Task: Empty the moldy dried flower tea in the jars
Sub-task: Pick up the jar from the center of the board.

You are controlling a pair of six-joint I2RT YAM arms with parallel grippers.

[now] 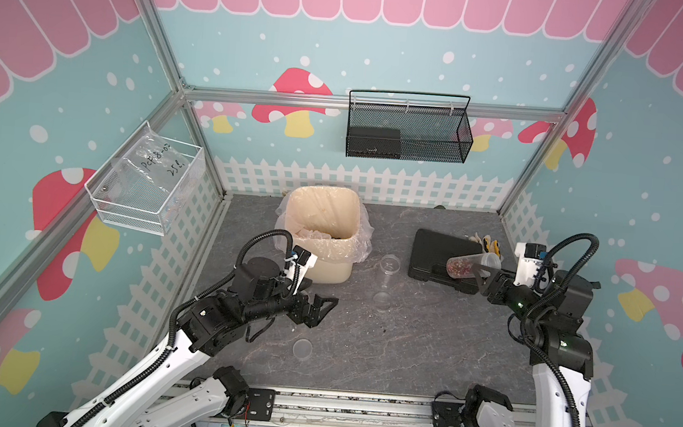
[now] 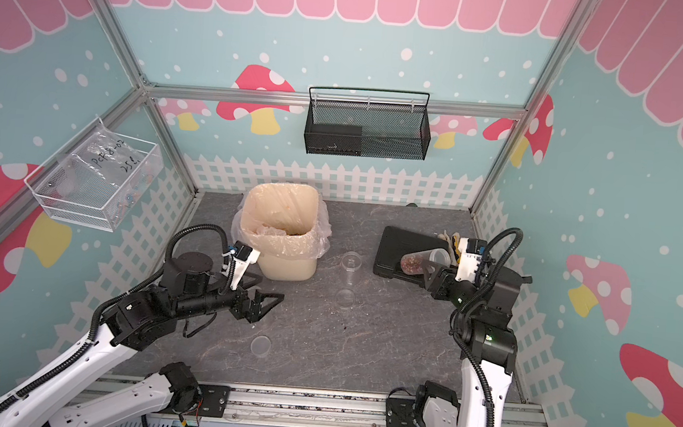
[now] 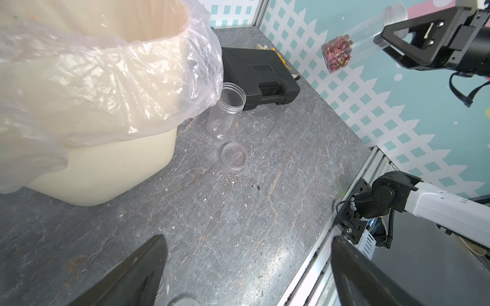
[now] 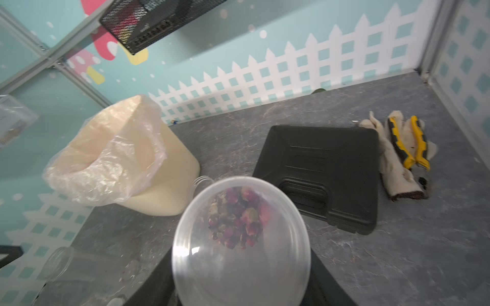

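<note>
While right end effector (image 1: 475,277) grips jar (image 1: 483,260), fingers (image 4: 153,283) mostly hidden, left end effector (image 1: 326,311) released.

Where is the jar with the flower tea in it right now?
In a top view the jar lies tilted in the jaws of the right gripper, raised over the black case, right of the cream bin.

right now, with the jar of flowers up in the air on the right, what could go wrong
1. The held jar, clamped in the right jaws, appears to have its lid on; tipping it would empty nothing.
2. It hangs over the black case, away from the cream bin; opened there, the tea could spill outside.
3. The empty jar stands between them and could be knocked over.
</note>
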